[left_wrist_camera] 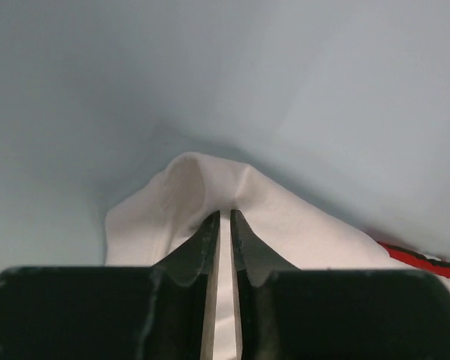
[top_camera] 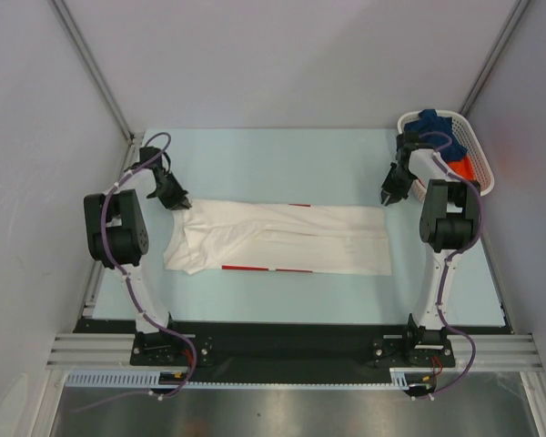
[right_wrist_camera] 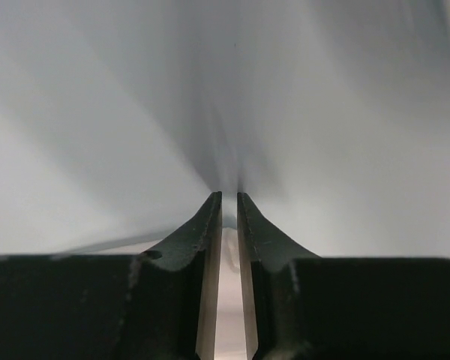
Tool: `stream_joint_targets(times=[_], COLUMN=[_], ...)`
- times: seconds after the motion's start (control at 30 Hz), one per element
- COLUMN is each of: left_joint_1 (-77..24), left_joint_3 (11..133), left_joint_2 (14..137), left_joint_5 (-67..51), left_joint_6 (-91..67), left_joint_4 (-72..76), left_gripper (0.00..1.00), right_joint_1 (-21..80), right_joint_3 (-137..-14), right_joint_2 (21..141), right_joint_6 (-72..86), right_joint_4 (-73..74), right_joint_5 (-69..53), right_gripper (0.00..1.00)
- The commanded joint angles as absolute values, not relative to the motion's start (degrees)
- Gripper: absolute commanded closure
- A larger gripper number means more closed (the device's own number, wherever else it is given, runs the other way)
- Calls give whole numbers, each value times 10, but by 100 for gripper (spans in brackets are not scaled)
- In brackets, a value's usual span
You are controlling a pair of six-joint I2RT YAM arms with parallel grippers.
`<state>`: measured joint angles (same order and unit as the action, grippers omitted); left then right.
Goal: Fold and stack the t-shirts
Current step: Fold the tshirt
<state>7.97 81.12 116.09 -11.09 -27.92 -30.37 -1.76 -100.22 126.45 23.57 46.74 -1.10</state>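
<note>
White t-shirt (top_camera: 282,238) lies folded into a long band across the middle of the table (top_camera: 273,155); a dark blue shirt (top_camera: 434,123) and an orange shirt (top_camera: 471,168) sit in the basket (top_camera: 485,150) at upper right. At the band's upper-left corner, the left gripper (top_camera: 176,200) pinches a peak of white cloth. The right gripper (top_camera: 389,198) sits at the upper-right corner, its jaws a slim gap apart, and I cannot tell whether they hold cloth.

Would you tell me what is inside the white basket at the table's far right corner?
The basket holds dark blue cloth and orange cloth; anything beneath them is covered.
</note>
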Motion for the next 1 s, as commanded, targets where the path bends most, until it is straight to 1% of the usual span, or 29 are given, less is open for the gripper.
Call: stream_joint_targets(times=[0.0, 0.2, 0.33, 0.5, 0.73, 0.83, 0.97], left_joint_1=[71, 35, 33, 37, 54, 54, 63], left_joint_3=[826, 809, 793, 791, 806, 817, 834], left_joint_2=[1094, 1056, 1082, 1107, 1141, 1144, 1169], left_joint_5=[-92, -124, -159, -158, -142, -125, -128], left_joint_6=[-264, -293, -311, -312, -285, -263, -248], left_joint_4=[-315, -293, -279, -278, -298, -308, -328], left_gripper=[84, 82, 84, 85, 86, 83, 83], right_joint_1=[-4, 28, 31, 29, 16, 9, 4], right_joint_3=[-1026, -1008, -970, -946, -929, -933, -950], right_joint_2=[1202, 1169, 1157, 1160, 1199, 1220, 1239], right_joint_6=[227, 219, 226, 236, 236, 234, 230], right_joint_4=[494, 508, 500, 480, 447, 439, 452], right_joint_5=[14, 40, 17, 6, 5, 18, 36], right_gripper=[79, 75, 75, 76, 77, 77, 77])
